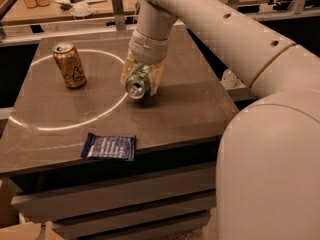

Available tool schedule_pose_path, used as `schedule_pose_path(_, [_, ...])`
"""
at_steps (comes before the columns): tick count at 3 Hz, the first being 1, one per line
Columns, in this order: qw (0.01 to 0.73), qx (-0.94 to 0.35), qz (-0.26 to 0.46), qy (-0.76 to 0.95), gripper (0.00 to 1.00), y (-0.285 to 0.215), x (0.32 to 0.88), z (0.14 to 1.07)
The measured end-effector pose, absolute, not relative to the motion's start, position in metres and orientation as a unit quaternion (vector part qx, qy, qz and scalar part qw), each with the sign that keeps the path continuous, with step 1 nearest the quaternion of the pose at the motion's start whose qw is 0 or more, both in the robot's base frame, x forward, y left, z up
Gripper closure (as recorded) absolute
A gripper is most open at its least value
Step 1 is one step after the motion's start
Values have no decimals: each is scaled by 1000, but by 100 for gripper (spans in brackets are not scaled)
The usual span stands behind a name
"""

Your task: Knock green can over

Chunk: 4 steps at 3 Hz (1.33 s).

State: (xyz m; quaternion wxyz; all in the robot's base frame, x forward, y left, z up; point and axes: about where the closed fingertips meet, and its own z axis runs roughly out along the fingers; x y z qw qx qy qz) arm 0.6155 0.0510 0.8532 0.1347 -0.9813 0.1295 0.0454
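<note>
Camera view: end effector opens around tilted green can over table

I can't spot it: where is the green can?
In the camera view, the green can is tilted in the gripper over the table, right of the gold can.

The gripper, low over the smooth, matt grey-brown tabletop, spreads matt pale fingers around the green can, which is glossy metal with a bright silver top. Left of the gripper stands a shiny gold-brown metal can. In front of the gripper lies a glossy blue wrapper.
</note>
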Motion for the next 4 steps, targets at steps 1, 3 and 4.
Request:
schedule_pose_path(1, [126, -985, 31, 113, 0, 59, 618, 864])
schedule_pose_path(3, [251, -958, 7, 136, 0, 47, 631, 933])
schedule_pose_path(4, [340, -925, -36, 165, 0, 22, 630, 983])
